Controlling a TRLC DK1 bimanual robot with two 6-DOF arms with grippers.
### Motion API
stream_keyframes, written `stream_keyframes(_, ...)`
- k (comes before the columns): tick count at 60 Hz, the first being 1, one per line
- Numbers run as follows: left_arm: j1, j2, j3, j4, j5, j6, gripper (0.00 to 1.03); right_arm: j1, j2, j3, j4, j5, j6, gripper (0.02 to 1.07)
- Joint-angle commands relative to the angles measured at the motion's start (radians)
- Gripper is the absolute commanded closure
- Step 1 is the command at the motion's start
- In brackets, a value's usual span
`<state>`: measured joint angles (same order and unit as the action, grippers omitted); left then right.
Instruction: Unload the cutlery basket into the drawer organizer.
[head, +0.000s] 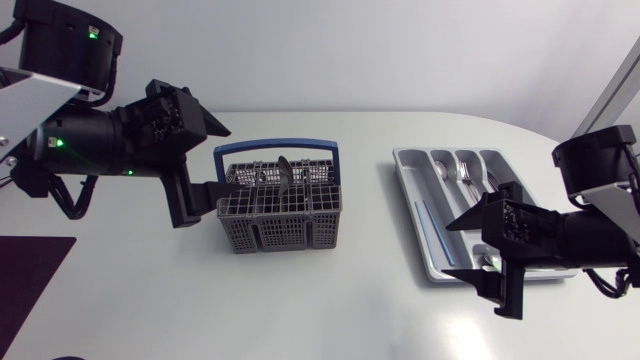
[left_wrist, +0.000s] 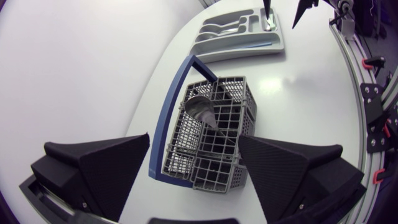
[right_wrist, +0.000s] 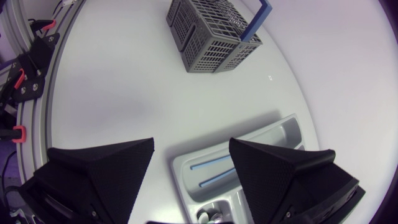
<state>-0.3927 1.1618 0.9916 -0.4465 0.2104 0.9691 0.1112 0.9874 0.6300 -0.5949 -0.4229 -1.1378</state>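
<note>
The grey cutlery basket (head: 278, 210) with a blue handle (head: 275, 147) stands mid-table, a spoon (head: 284, 172) upright in it. My left gripper (head: 236, 160) hangs open at the basket's left end. In the left wrist view the basket (left_wrist: 214, 158) and spoon (left_wrist: 202, 112) lie just ahead of its spread fingers (left_wrist: 112, 168). The grey drawer organizer (head: 410, 200) at the right holds several forks and spoons (head: 470, 172). My right gripper (head: 450, 250) is open and empty over the organizer's near end (right_wrist: 180, 168), fingers (right_wrist: 106, 168) apart.
A dark mat (head: 25, 280) lies at the table's front left corner. Bare white table separates the basket (right_wrist: 214, 31) from the organizer (left_wrist: 249, 50). My right gripper (left_wrist: 283, 12) shows beyond the organizer in the left wrist view.
</note>
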Motion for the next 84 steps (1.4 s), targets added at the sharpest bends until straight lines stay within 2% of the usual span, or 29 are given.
stream_keyframes(1,-0.023,0.006,-0.018,0.003,-0.023,0.074,0.05,0.03,-0.018,-0.035,0.009,-0.008,0.052,0.2)
stream_keyframes(14,-0.077,0.035,0.001,-0.011,-0.049,0.181,0.06,0.096,-0.049,-0.047,0.035,-0.008,0.153,0.2)
stream_keyframes(24,-0.109,0.093,0.078,-0.093,-0.052,0.229,0.08,0.16,-0.069,-0.042,0.064,-0.008,0.26,0.2)
stream_keyframes(31,-0.129,0.145,0.156,-0.159,-0.066,0.266,0.17,0.203,-0.067,-0.042,0.084,-0.002,0.3,0.2)
stream_keyframes(39,-0.149,0.194,0.216,-0.185,-0.077,0.306,0.39,0.232,-0.061,-0.042,0.089,0.003,0.323,0.2)
stream_keyframes(43,-0.155,0.21,0.228,-0.187,-0.088,0.33,0.41,0.239,-0.059,-0.044,0.093,0.004,0.329,0.2)
stream_keyframes(49,-0.172,0.245,0.245,-0.187,-0.118,0.387,0.53,0.243,-0.053,-0.042,0.096,0.006,0.331,0.2)
stream_keyframes(56,-0.175,0.274,0.26,-0.185,-0.132,0.454,0.54,0.246,-0.043,-0.041,0.099,0.009,0.332,0.2)
stream_keyframes(61,-0.172,0.288,0.275,-0.181,-0.132,0.505,0.61,0.248,-0.035,-0.038,0.101,0.009,0.332,0.2)
stream_keyframes(84,-0.143,0.366,0.349,-0.167,-0.132,0.684,0.61,0.278,0.016,-0.021,0.126,0.013,0.346,0.2)
